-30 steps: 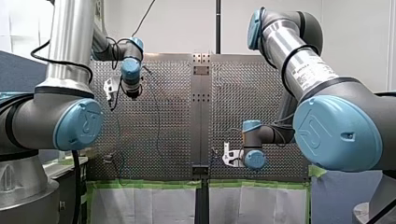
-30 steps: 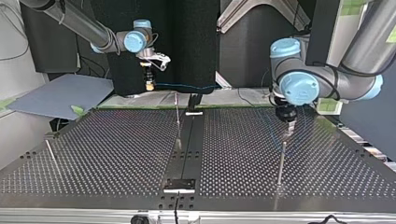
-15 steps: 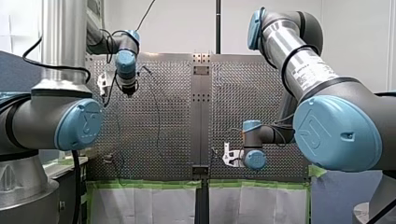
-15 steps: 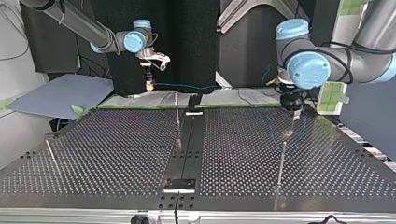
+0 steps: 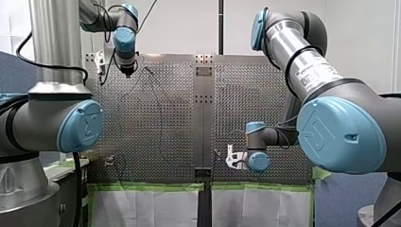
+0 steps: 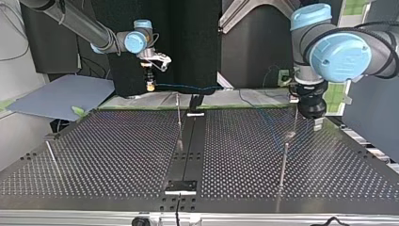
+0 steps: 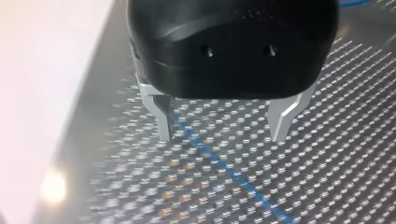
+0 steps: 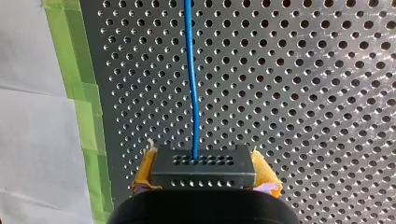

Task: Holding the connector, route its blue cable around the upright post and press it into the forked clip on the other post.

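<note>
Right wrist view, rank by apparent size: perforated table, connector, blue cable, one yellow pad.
1. perforated table, fills most of the view.
2. connector, nearest the camera, so it looks big.
3 or 4. blue cable, long but thin, and the yellow pad beside the connector cover about alike; no ranking.

Blue cable (image 8: 192,79), black connector (image 8: 203,168), silver table (image 8: 308,84) (perforated all over).

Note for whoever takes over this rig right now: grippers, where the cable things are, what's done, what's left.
My right gripper: shut on the connector, held above the table near its taped edge.
My left gripper: open, empty, over the blue cable on the table.
Done: connector grasped.
Left: routing the cable round an upright post and pressing it into the forked clip, which I cannot make out.
</note>
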Action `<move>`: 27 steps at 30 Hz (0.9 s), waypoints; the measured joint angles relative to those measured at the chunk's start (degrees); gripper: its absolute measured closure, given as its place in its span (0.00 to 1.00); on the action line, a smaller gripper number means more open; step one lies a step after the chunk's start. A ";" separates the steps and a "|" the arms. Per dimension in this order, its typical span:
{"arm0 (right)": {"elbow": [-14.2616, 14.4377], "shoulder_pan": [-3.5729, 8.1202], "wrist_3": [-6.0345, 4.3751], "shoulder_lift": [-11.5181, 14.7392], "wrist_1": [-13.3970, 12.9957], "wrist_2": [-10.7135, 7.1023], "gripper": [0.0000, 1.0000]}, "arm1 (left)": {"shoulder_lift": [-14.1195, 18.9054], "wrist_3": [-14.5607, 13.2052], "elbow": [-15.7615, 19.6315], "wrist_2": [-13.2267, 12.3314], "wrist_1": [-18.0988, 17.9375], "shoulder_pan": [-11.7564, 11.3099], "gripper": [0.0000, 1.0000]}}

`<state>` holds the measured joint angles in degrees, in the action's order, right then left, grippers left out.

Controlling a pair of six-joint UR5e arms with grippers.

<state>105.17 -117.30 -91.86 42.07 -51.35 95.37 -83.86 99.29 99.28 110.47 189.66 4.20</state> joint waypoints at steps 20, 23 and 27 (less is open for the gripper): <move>0.00 0.25 -1.51 -0.01 -0.20 -0.44 1.00 | 9.48 -6.83 -10.28 -5.93 10.30 1.95 0.00; 0.00 0.26 -1.81 -0.01 -0.14 -0.64 1.00 | 8.82 -7.02 -11.57 -6.95 11.57 2.52 0.00; 0.00 0.27 -1.91 0.00 -0.09 -0.71 1.00 | 7.20 -7.37 -13.35 -7.53 13.37 3.40 0.00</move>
<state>105.17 -117.03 -93.77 42.07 -51.44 94.66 -76.66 91.92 85.93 102.94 203.02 7.60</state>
